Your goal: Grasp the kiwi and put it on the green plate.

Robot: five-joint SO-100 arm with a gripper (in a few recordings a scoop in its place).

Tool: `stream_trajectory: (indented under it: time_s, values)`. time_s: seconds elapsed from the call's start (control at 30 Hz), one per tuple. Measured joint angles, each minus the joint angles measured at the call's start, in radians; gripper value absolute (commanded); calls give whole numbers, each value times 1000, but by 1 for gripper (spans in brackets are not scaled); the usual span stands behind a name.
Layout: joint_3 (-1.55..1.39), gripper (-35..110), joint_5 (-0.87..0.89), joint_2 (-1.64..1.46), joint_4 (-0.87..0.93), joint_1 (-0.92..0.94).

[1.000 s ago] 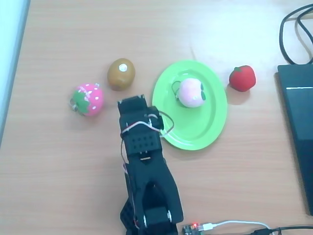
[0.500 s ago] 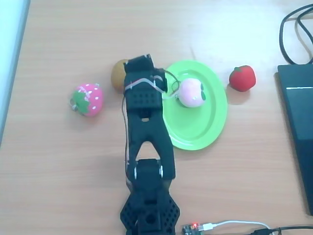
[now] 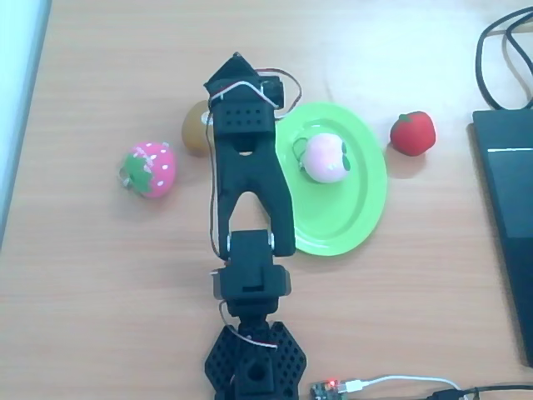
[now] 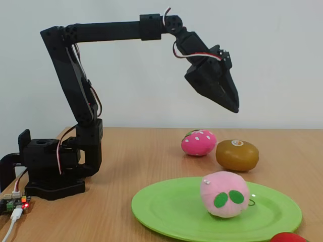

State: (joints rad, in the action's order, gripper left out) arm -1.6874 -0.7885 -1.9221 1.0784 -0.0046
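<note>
Spanning the whole scene, the wooden table carries everything, with a dark laptop at its three o'clock edge in the overhead view and black cables looping at about two o'clock. Next in size, the black arm rises from its base and reaches out level in the fixed view, then bends down toward the fruit. Its gripper hangs high in the air, well above the table, with its fingers pressed together to a point and nothing between them. In the overhead view the gripper sits toward twelve o'clock from the base, and the arm covers part of the kiwi.

The green plate lies just right of the arm in the overhead view, and in the fixed view the green plate is nearest the camera. On it rests a pale pink peach with green leaf marks, toward the plate's twelve o'clock side; the fixed view shows the peach sitting near the plate's middle.

The kiwi lies on the table at roughly nine o'clock from the plate, just beside its rim and off it; the kiwi rests on its side in the fixed view. A pink strawberry sits at about eight o'clock from the kiwi, near it. A small red fruit lies at two o'clock from the plate.
</note>
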Motion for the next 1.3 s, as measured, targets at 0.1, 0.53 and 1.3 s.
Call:
stream_trajectory:
  time_s: [0.1, 0.53, 1.3]
  values:
    - [58, -5, -144, 26, 92, -18]
    - [129, 24, -302, 107, 121, -46]
    - [124, 42, -290, 281, 193, -89]
